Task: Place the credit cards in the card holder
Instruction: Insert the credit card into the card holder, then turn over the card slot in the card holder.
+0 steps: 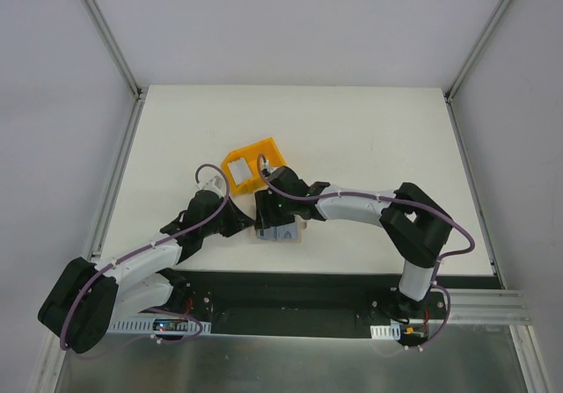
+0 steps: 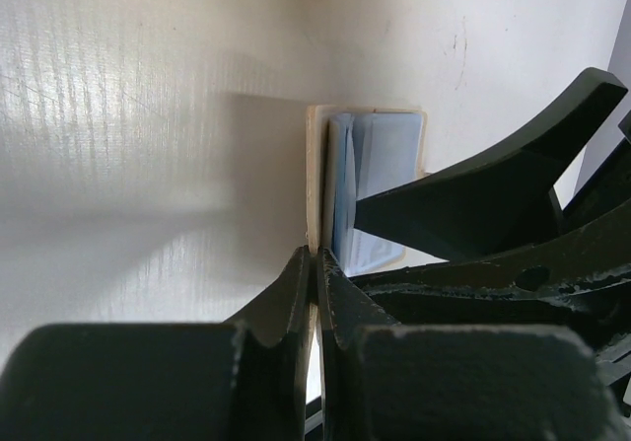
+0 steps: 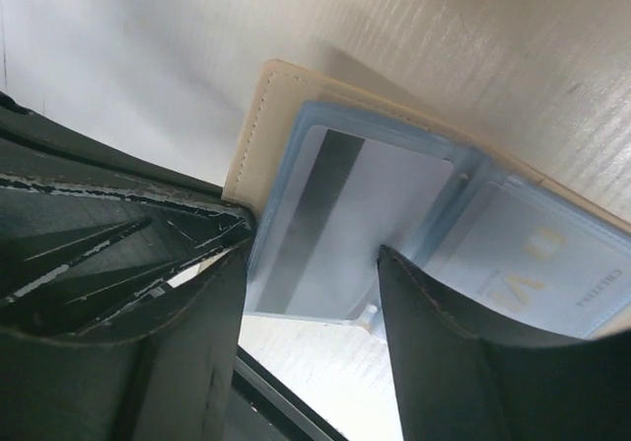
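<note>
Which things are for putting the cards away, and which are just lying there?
For the job: card holder, cards in its sleeves, what looks like a grey card in the yellow bin, left gripper pinching the holder's edge, right gripper open over it.
Just lying about: the bin itself, table.

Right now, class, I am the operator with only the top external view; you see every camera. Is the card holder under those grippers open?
Observer: Yes. The right wrist view shows the card holder spread open, its clear sleeves facing up.
Operator: Any card inside?
Observer: One credit card with a dark stripe sits in a sleeve.
Operator: What is holding the holder?
Observer: The left wrist view shows the left gripper shut on its beige edge.
</note>
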Controlling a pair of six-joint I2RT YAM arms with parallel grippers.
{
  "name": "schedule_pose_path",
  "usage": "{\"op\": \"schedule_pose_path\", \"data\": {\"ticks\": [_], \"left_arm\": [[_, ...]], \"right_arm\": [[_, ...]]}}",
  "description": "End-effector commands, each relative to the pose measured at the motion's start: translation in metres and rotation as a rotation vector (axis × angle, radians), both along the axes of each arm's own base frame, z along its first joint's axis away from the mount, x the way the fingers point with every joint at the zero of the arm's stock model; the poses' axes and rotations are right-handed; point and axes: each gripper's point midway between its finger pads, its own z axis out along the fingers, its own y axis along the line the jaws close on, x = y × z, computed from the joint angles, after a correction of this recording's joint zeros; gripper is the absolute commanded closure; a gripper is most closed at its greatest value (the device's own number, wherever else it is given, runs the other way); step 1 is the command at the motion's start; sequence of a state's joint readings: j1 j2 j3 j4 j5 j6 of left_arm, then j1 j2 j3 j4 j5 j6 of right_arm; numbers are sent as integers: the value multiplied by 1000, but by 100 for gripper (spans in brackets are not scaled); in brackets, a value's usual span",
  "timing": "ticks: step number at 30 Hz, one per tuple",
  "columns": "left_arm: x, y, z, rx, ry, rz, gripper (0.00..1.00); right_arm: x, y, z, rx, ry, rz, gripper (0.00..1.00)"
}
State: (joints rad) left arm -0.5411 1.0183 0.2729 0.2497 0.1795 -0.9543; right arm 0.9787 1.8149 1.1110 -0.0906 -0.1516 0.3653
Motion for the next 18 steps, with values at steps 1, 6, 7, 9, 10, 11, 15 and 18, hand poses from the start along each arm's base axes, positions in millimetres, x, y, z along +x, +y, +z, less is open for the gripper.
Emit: {"op": "schedule_pose_path", "data": {"ticks": [1, 6, 7, 9, 10, 11, 15, 18], "left_arm": [[10, -8, 24, -47, -73, -20, 100], [9, -6, 19, -40, -62, -9, 100], [9, -5, 18, -39, -59, -5, 100], [8, -5, 16, -36, -54, -1, 100], [8, -3, 14, -31, -50, 5, 100], [8, -3, 14, -33, -50, 6, 100], [7, -2, 12, -29, -43, 11, 100], [7, -2, 11, -26, -41, 12, 100]], "right_arm": [[6, 0, 11, -1, -26, -17, 46], [6, -7, 19, 4, -52, -26, 57], [6, -9, 19, 2, -53, -28, 58], [6, -12, 19, -1, -57, -33, 58], [5, -14, 20, 0, -56, -34, 58], [4, -15, 20, -1, -55, -33, 58], [4, -24, 19, -20, -67, -46, 58], [4, -33, 22, -34, -82, -60, 58]]}}
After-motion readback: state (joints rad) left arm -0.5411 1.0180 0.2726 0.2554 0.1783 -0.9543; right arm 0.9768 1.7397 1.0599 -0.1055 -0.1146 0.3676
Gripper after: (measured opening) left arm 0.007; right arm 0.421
